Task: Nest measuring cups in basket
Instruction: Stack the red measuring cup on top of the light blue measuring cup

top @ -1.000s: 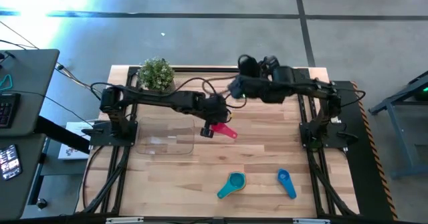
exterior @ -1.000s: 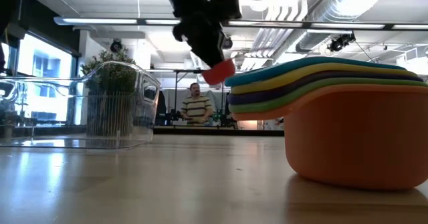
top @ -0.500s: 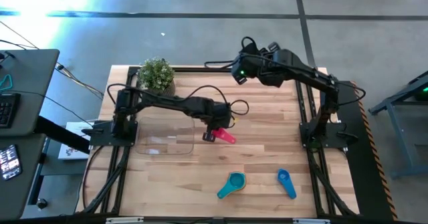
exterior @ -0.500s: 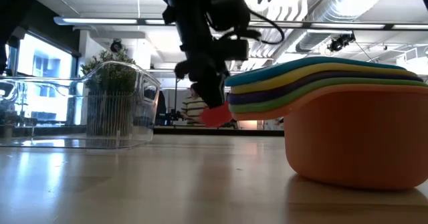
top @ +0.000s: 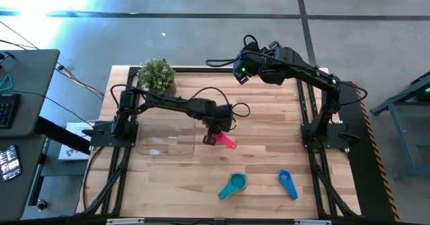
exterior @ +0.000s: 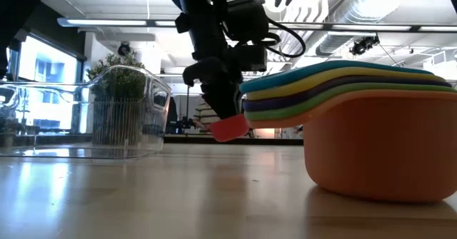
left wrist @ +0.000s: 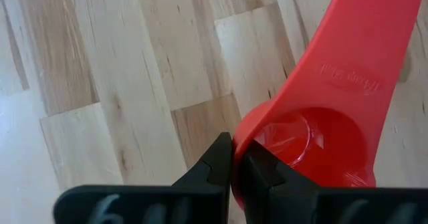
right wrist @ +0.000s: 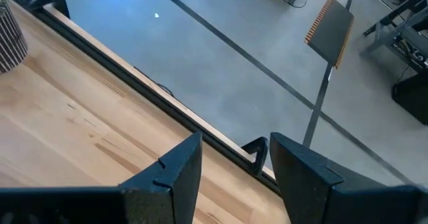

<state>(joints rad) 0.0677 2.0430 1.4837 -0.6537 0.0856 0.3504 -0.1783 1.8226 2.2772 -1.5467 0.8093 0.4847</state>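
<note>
The red-pink measuring cup point(top: 225, 141) hangs low over the table's middle, just right of the clear basket point(top: 164, 138), and my left gripper point(top: 210, 137) is shut on it. In the low view the cup point(exterior: 228, 128) floats a little above the wood. The other cups sit nested in a stack point(top: 235, 183) near the front edge, light blue on top and orange at the bottom point(exterior: 371, 146). A blue cup point(top: 287, 183) lies alone to its right. My right gripper point(top: 240, 70) is open, raised over the table's far edge. My left gripper point(left wrist: 233, 156) pinches the rim of the red-pink cup's bowl point(left wrist: 249, 127), one finger point(left wrist: 261, 174) inside the bowl and one point(left wrist: 215, 164) outside. The fingers come from above, pointing down. The cup is lifted clear, its flat handle point(left wrist: 361, 57) sticking out away from the gripper.
A small potted plant point(top: 156, 74) stands at the far left corner behind the basket point(exterior: 107, 118). Bare wood lies between the basket and the nested stack. A person shows in the room beyond the table.
My left gripper has come down with the red-pink cup, from well above the table to just over it, drifting slightly toward the near edge. My right arm has drawn back from beside the left gripper toward the far edge and sunk slightly.
</note>
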